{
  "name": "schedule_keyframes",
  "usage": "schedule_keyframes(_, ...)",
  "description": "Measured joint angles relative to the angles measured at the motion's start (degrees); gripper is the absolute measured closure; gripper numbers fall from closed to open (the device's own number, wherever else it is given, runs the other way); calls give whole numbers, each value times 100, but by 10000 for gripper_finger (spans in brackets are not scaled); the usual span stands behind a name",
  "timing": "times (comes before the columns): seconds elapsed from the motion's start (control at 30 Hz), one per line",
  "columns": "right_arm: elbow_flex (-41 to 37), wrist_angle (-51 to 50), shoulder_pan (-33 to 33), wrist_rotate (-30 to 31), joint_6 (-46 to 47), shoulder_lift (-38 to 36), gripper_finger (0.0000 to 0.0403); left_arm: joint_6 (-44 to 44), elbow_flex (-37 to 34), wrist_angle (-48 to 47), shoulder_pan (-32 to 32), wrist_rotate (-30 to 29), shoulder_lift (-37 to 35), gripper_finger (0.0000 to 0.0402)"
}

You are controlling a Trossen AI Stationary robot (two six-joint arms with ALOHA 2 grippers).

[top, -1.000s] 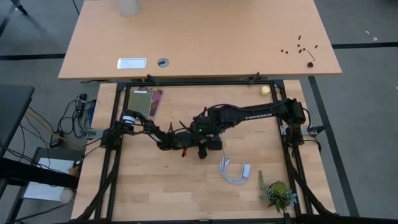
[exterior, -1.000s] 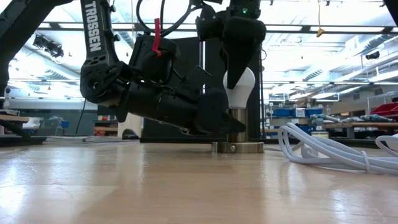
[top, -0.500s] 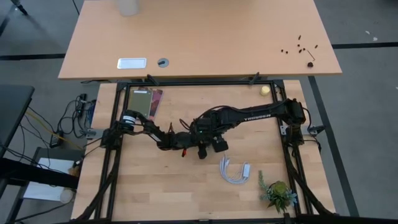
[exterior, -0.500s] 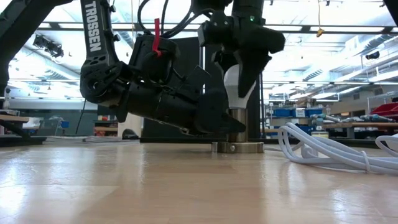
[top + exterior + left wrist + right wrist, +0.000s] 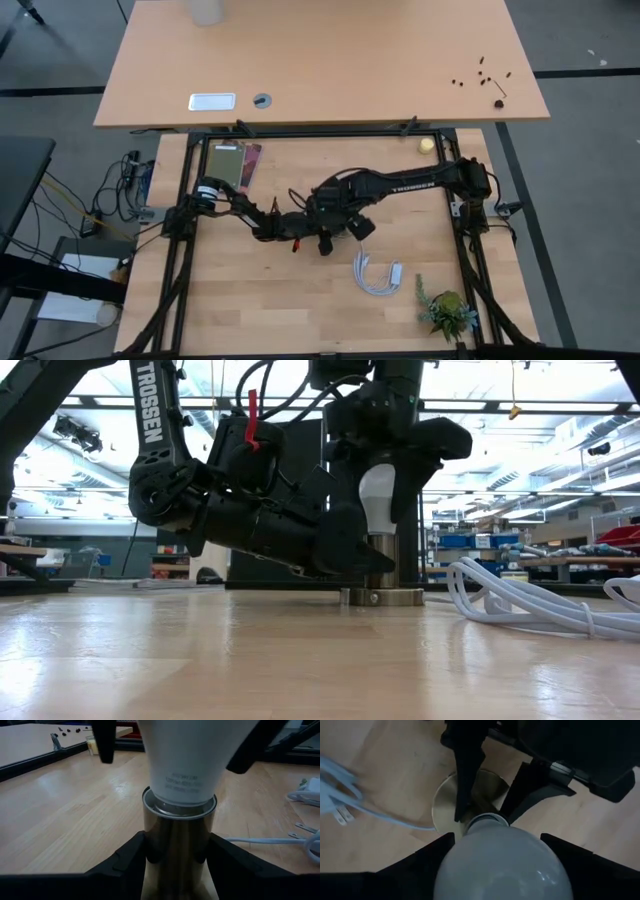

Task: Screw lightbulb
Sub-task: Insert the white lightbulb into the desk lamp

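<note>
I see the lightbulb [image 5: 182, 765] seated upright in the socket [image 5: 179, 832]; my left gripper [image 5: 177, 860] clamps the socket, my right gripper [image 5: 495, 850] is open around the bulb's dome.

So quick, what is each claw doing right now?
Left gripper: closed around the metal socket, holding it steady.
Right gripper: fingers on either side of the lightbulb, open around it from above.

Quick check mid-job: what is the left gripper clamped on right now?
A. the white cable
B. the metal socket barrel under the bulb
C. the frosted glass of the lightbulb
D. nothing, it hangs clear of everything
B: in the left wrist view the left gripper has a dark finger on each side of the metal socket barrel, below the lightbulb.
</note>
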Motion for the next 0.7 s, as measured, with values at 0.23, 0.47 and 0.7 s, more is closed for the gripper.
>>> schedule_keyframes(0.23,-2,10,-60,-228,-576,0,100,83,0,0,-2,0,0,215)
schedule_keyframes(0.47,-2,10,-69,-389,-812,0,102,104,2,1,0,0,0,215)
schedule_keyframes(0.7,-2,8,-149,-484,-1117,2,113,105,2,2,-2,0,0,215)
